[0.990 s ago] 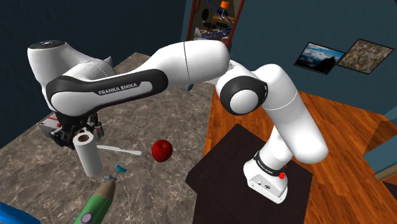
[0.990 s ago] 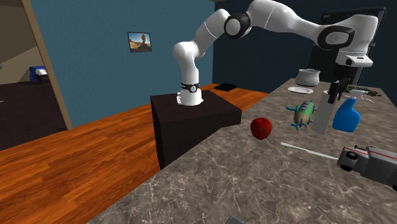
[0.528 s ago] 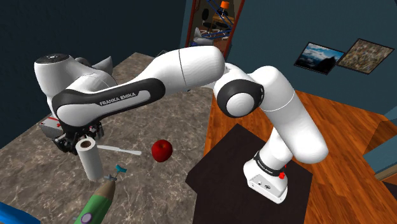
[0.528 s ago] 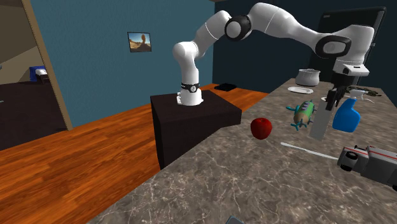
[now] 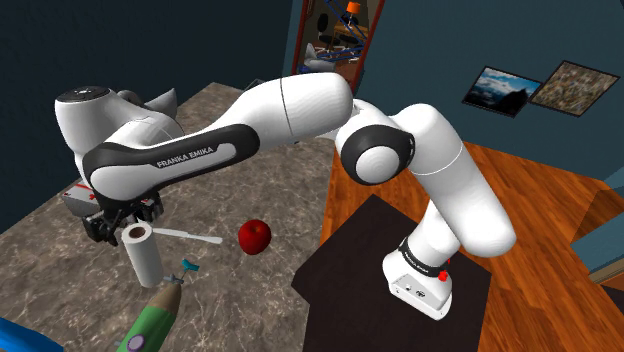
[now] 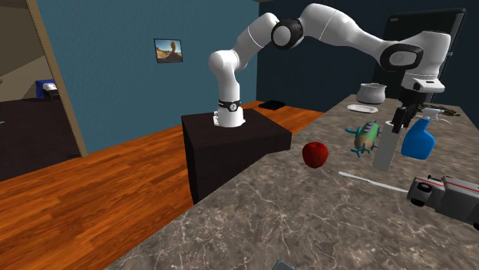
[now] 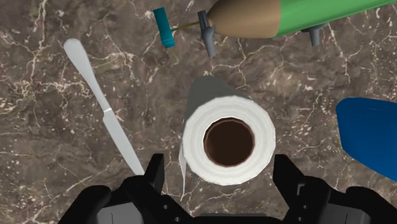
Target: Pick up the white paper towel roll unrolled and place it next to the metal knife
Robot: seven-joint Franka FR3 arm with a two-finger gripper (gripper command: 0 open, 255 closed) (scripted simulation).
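The white paper towel roll stands on end on the marble counter, just beside the metal knife. From above, the roll shows its brown core, and the knife lies flat close by it. My gripper hangs right over the roll's top end. The fingers stand apart on either side of the roll, with a gap showing at one finger, so the roll is not clasped. In the second exterior view the roll stands below the gripper, with the knife in front.
A red apple lies past the knife. A green toy rocket and a blue spray bottle sit close to the roll. A grey and red toy truck is near the knife. A bowl stands far back.
The arm came down with the roll, then the fingers opened and let go of it. The roll now rests a little lower beside the knife.
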